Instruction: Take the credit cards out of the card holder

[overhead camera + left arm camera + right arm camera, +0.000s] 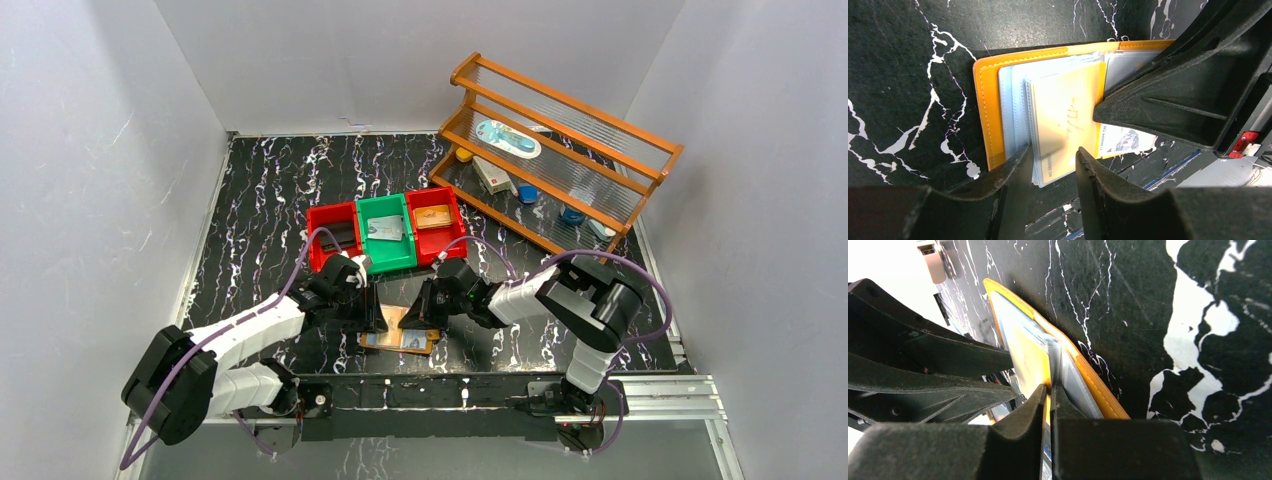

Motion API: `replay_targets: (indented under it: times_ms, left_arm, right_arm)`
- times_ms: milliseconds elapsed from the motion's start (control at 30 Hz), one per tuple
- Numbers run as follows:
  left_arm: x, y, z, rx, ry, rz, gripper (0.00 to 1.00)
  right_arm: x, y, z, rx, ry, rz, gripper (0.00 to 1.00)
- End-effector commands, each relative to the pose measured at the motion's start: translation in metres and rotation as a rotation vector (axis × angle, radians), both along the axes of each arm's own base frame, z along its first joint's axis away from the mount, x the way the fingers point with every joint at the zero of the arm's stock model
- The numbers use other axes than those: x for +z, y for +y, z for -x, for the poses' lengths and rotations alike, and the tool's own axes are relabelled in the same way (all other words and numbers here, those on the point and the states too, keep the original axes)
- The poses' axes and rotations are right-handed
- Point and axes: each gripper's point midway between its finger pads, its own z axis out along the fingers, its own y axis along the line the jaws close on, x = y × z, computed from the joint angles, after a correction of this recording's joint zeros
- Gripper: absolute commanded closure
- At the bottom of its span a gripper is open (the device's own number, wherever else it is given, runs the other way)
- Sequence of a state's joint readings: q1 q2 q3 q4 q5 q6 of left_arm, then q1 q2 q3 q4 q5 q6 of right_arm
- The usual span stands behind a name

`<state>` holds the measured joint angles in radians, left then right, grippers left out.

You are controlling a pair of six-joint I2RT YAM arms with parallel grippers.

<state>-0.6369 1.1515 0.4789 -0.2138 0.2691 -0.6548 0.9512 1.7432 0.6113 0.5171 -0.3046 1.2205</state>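
Right gripper (pixel 1048 388) clamped on a yellowish sleeve (pixel 1030 360) of card holder (pixel 1094 390); left gripper (pixel 1054 156) apart, straddling its edge. I'd hold sleeve down, slide card (pixel 1064 125) straight out.

Cannot see most of the card holder (pixel 402 340) from above, covered by the left gripper (pixel 374 318) and right gripper (pixel 427 318). Cannot read the tiny print on the card (pixel 1122 141), half hidden behind the right gripper. Cannot tell in the right wrist view whether the fingers (pixel 1023 412) pinch a card or only a clear sleeve (pixel 1075 387).
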Motion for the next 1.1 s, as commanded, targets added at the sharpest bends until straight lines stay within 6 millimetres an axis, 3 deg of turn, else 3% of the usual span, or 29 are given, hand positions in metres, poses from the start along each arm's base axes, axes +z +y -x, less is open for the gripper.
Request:
replay_targets:
  times_ms: [0,533,567,767,900,1000,1067]
  left_arm:
    - [-0.011,0.012,0.006,0.012,0.028,-0.065,0.64]
    - [-0.015,0.019,0.003,0.041,0.022,-0.103,0.64]
    - [-0.003,0.018,0.000,0.050,0.001,-0.092,0.57]
    - [0.042,0.007,-0.015,0.060,-0.111,-0.002,0.44]
    - [0.070,-0.015,-0.017,-0.022,-0.166,0.126,0.37]
    - [0.074,-0.034,-0.010,-0.101,-0.144,0.224,0.36]
    - [0.067,-0.040,-0.006,-0.136,-0.100,0.243,0.37]
  right_arm:
    - [0.004,-0.006,0.005,0.031,-0.022,-0.001,0.91]
    - [0.002,-0.026,0.006,0.006,-0.002,0.016,0.89]
    - [0.001,-0.030,0.006,-0.016,-0.004,0.026,0.89]
    - [0.002,-0.032,0.005,-0.023,-0.008,0.025,0.90]
    - [0.003,-0.031,0.004,-0.025,-0.009,0.023,0.89]
    - [0.003,-0.031,0.003,-0.034,-0.009,0.024,0.90]
    - [0.005,-0.031,0.002,-0.039,-0.012,0.020,0.89]
